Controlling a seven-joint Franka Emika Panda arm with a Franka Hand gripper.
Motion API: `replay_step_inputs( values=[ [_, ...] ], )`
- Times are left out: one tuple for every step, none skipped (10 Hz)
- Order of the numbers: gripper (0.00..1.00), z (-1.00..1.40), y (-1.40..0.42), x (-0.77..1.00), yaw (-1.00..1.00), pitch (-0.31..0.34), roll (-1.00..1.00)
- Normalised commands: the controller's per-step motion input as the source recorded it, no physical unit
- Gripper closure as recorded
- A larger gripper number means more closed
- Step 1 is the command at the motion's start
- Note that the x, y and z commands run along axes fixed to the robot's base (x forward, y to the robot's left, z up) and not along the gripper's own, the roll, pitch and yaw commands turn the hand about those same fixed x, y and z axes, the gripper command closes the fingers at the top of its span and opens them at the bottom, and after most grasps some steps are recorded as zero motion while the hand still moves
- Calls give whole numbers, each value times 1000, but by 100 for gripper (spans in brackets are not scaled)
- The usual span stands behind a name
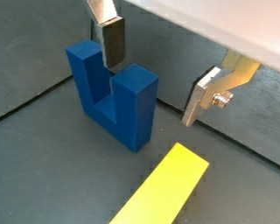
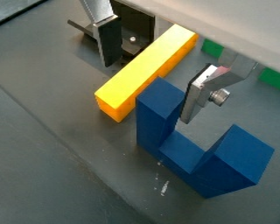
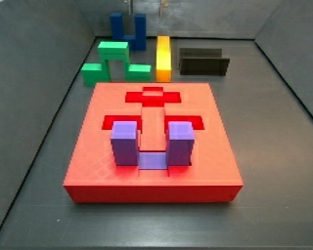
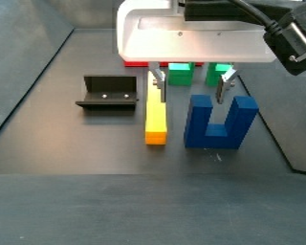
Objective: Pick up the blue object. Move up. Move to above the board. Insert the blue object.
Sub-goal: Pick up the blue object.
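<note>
Blue object (image 4: 220, 122) stands untouched beneath the spread tool (image 4: 189, 89).

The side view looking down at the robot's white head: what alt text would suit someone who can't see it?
An open gripper hangs over one upright prong of the blue object, a U-shaped block standing on the dark floor. A long yellow bar lies beside it, with the dark fixture further off.

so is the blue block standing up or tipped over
Upright: the blue block stands on its base, both prongs pointing up, with the open gripper above one prong.
</note>
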Motion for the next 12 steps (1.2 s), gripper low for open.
replay_step_inputs(
  values=[
    [0,-189,0,0,0,-3,0],
    [0,-254,0,0,0,-7,10],
    [0,-311,11,0,0,-6,37],
    [0,-334,20,0,0,-4,64],
    [0,-363,49,0,0,0,81],
    [0,-374,86,-14,0,0,83],
    [0,-271,63,-9,0,0,57],
    [0,-43,17,0,0,0,0],
    [0,0,0,0,0,0,0],
    [100,0,0,0,0,0,0],
    [100,0,0,0,0,0,0],
    [100,0,0,0,0,0,0]
  ],
)
